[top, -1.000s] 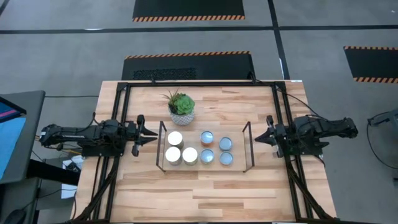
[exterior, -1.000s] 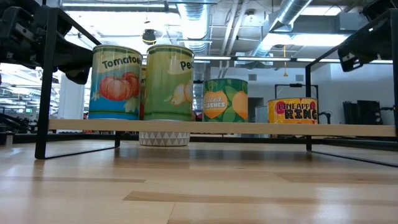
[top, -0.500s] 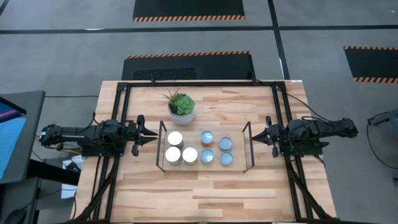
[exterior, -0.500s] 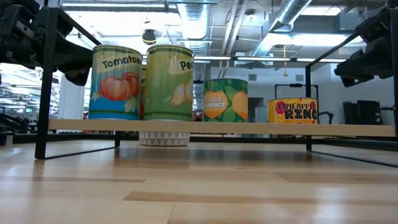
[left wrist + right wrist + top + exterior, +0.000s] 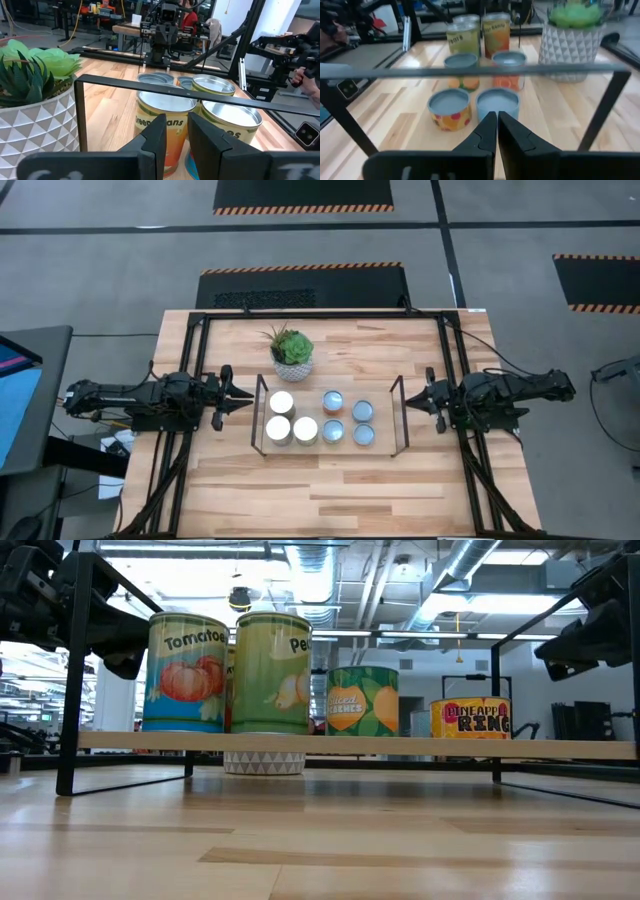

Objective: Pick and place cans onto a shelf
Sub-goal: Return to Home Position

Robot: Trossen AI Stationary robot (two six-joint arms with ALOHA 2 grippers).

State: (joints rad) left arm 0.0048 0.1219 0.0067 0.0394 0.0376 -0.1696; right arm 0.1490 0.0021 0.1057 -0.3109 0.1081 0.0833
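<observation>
Clearly the placing looks finished: the cans (image 5: 305, 429) stand on the shelf (image 5: 385, 423), which sits at the middle of the table (image 5: 350, 490), and what is left is, I judge, only parking the arms.

The left gripper (image 5: 240, 398) hangs just off the shelf's 9 o'clock end, its fingers (image 5: 156, 134) a little apart and holding nothing. The right gripper (image 5: 415, 402) sits just off the 3 o'clock end, its fingers (image 5: 487, 127) slightly apart, also empty. Both tips point inward at the black wire uprights (image 5: 262, 415).

The hazard, as I see it, is that closeness. If either arm swings or dips instead of drawing straight away, a fingertip could catch an upright and jolt the board. The tall white-topped cans (image 5: 282, 401) are crowded at the 9 o'clock end, touching or nearly so, and one knock could rock several at once. The shorter blue-topped cans (image 5: 363, 434) toward 3 o'clock look steadier. The potted succulent (image 5: 292, 352), just beyond the shelf at 11 o'clock, is near the left arm's sweep as well.

The shelf's long axis runs 9 to 3 o'clock across the table. Every can stands upright, axis vertical, top facing the overhead camera; in the low view the tomato label (image 5: 186, 670) and the pineapple label (image 5: 470, 718) face 6 o'clock
</observation>
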